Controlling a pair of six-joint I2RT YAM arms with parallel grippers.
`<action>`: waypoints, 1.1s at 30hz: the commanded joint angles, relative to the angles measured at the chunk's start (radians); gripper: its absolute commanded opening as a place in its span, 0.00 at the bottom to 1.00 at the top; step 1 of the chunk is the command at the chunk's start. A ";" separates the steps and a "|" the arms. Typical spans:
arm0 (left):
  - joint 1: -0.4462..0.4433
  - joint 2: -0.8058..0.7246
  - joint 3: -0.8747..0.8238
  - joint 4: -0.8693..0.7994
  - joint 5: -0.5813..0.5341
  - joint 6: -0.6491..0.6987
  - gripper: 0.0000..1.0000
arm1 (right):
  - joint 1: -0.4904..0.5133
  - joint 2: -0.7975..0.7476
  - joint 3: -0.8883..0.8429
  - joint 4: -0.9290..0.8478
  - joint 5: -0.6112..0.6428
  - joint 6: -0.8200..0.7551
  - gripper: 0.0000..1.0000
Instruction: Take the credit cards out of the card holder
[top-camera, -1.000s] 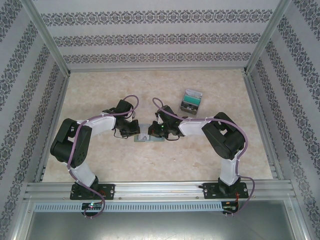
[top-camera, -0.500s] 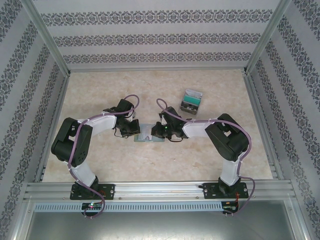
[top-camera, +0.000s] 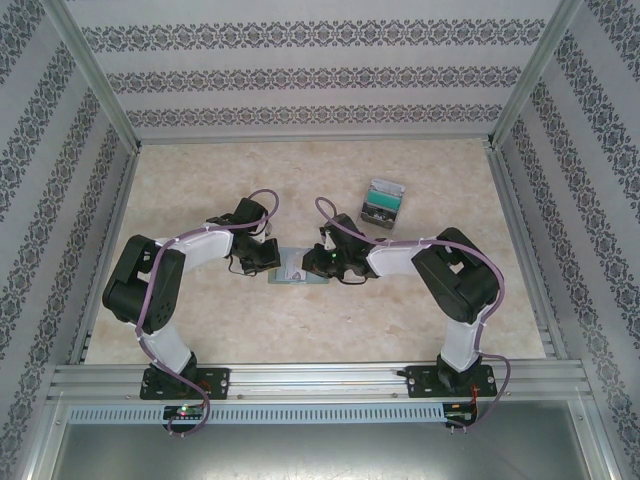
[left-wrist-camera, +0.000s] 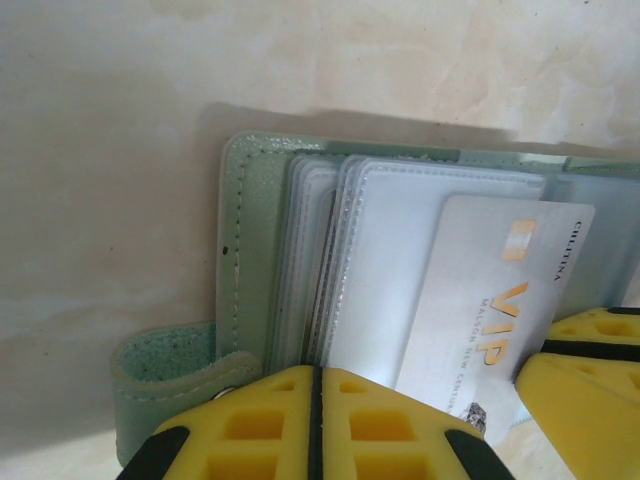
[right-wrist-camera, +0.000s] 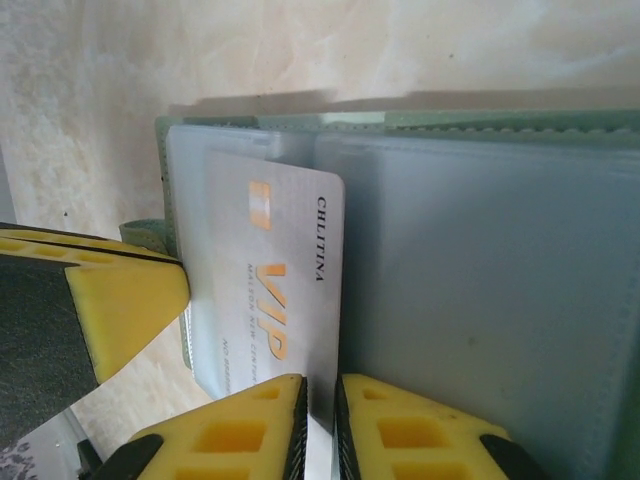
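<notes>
The pale green card holder (top-camera: 294, 273) lies open on the table between my two grippers, its clear sleeves (left-wrist-camera: 385, 260) fanned out. A silvery credit card (right-wrist-camera: 275, 290) with orange VIP print sticks partway out of a sleeve; the same card (left-wrist-camera: 500, 300) shows in the left wrist view. My left gripper (left-wrist-camera: 315, 378) is shut, its tips at the sleeves' outer left edge. My right gripper (right-wrist-camera: 320, 388) has its jaws a narrow gap apart, tips over the card's long edge, with pale card surface showing in the gap. A clear box with green-teal and black contents stands at the back right.
The holder's snap strap (left-wrist-camera: 165, 360) sticks out at its left side. The left gripper's yellow finger (right-wrist-camera: 115, 300) stands close beside the card in the right wrist view. Patterned walls and metal rails (top-camera: 300, 378) bound the marbled table (top-camera: 200, 180).
The right arm has drawn slightly to the right, baring more of the holder. Its jaws have parted a little. The left arm has stayed put.
</notes>
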 joint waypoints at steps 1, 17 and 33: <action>0.006 0.047 -0.016 -0.054 -0.067 0.011 0.00 | -0.005 0.043 0.026 0.042 -0.025 0.021 0.19; 0.007 0.045 -0.011 -0.066 -0.076 0.017 0.00 | -0.046 0.005 -0.050 0.033 0.008 0.013 0.00; 0.007 0.023 0.022 -0.079 -0.052 0.032 0.00 | -0.132 -0.228 -0.125 -0.103 0.007 -0.129 0.00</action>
